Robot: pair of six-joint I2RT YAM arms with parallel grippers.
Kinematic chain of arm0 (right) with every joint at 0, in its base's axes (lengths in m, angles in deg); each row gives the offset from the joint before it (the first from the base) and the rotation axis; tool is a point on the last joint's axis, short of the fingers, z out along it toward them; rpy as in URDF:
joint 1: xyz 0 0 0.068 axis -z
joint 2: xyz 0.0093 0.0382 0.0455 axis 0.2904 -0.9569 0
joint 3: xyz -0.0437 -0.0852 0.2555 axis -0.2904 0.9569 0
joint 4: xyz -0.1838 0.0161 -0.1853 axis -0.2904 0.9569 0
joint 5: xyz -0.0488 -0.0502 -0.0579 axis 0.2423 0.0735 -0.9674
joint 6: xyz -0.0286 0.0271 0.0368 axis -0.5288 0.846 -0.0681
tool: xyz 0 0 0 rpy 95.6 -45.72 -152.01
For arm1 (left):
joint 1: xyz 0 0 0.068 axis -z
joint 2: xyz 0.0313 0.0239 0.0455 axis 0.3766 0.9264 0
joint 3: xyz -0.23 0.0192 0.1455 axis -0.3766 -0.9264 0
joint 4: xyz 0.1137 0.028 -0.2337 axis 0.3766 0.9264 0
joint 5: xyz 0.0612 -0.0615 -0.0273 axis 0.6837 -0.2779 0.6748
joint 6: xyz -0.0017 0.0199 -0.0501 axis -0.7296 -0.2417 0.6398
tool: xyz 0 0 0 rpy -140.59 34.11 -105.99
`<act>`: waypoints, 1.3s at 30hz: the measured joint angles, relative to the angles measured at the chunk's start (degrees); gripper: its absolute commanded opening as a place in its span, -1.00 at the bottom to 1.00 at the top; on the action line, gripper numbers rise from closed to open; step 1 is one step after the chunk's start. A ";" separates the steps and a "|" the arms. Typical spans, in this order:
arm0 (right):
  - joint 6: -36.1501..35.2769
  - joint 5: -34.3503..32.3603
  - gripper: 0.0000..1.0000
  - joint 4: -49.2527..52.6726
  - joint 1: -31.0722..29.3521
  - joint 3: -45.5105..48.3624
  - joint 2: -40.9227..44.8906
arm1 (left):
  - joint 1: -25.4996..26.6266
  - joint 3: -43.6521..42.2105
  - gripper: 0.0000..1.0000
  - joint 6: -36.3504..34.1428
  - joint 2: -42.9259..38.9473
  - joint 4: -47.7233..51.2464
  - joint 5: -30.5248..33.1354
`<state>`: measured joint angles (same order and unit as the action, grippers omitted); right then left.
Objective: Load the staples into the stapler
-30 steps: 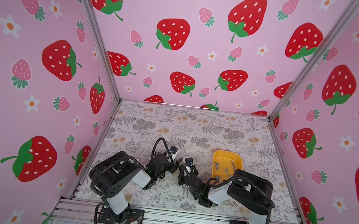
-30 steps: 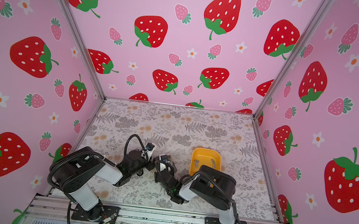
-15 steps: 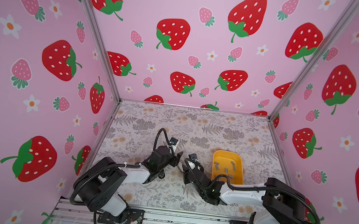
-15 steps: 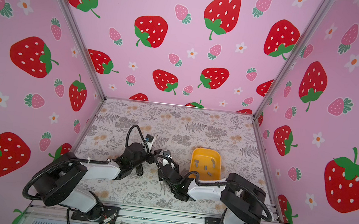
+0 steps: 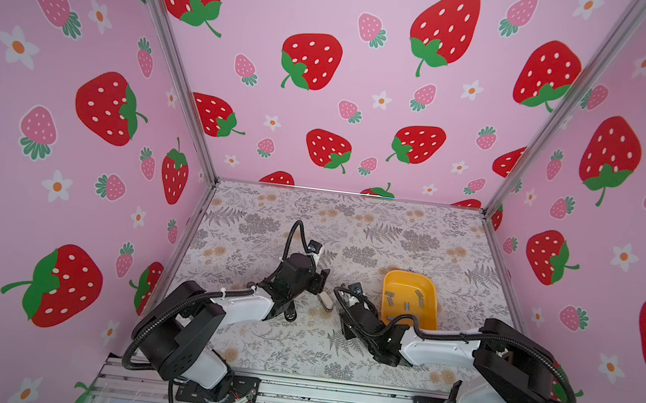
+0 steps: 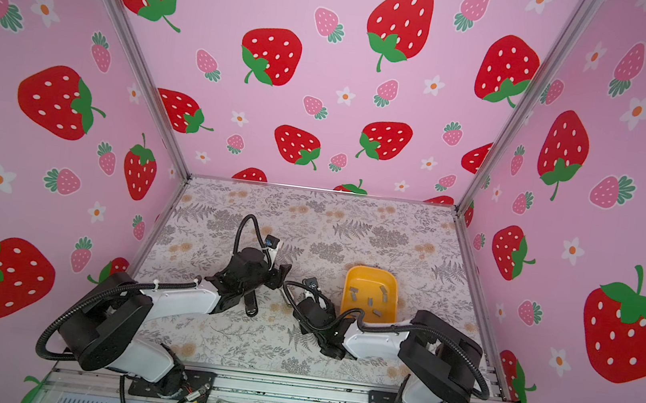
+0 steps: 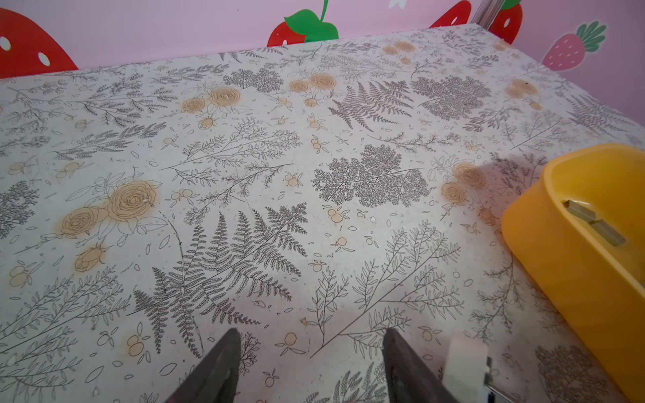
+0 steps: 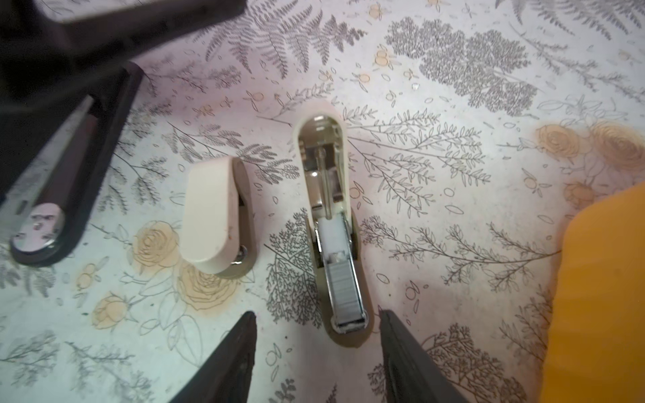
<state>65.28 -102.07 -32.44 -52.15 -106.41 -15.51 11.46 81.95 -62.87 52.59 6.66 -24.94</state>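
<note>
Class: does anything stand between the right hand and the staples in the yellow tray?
Only the near wall of the yellow tray. The right hand, open, hovers over the opened stapler beside it; the staples lie inside. Nothing else visible.

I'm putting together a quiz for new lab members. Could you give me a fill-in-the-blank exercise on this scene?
1. The loose staples lie in a ____ tray.
2. The right wrist view shows ____ staplers.
3. The stapler farthest from the tray is ____.
4. The right claw is open and holds ____.
Missing words: yellow, three, black, nothing.
</note>
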 measured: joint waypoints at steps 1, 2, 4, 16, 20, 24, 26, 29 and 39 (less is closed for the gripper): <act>0.00 0.22 0.19 0.33 0.35 0.00 -0.37 | -0.13 0.20 0.33 0.09 0.35 0.48 -0.02; 0.00 0.46 0.20 0.72 0.79 0.00 -0.74 | -0.24 0.33 0.33 0.20 0.70 0.87 -0.04; 0.00 0.94 0.19 1.11 1.46 0.00 -1.49 | -0.46 0.57 0.33 0.35 1.33 1.73 -0.07; -1.51 4.50 -0.29 -0.13 2.80 -3.63 -6.29 | -0.98 3.74 0.33 0.42 5.42 3.63 -1.79; -2.10 5.05 -0.35 -0.66 2.80 -3.96 -6.75 | -1.01 3.78 0.33 0.13 6.62 3.76 -3.45; -2.27 5.29 -0.38 -0.83 2.80 -3.96 -6.78 | -1.09 4.74 0.33 -0.26 8.68 3.69 -5.05; -2.38 5.40 -0.39 -0.90 2.80 -3.96 -6.78 | -1.09 5.46 0.33 -0.35 10.10 3.37 -5.97; -2.54 5.75 -0.39 -0.98 2.78 -3.93 -6.80 | -1.07 5.70 0.33 -0.55 11.32 2.86 -7.72; -3.45 6.32 -0.38 -1.99 2.80 -3.85 -6.97 | 0.81 4.48 0.34 -3.13 12.22 -2.82 -14.03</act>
<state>61.83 -95.76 -34.43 -49.35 -110.25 -22.49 12.27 86.43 -66.00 64.81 3.84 -38.97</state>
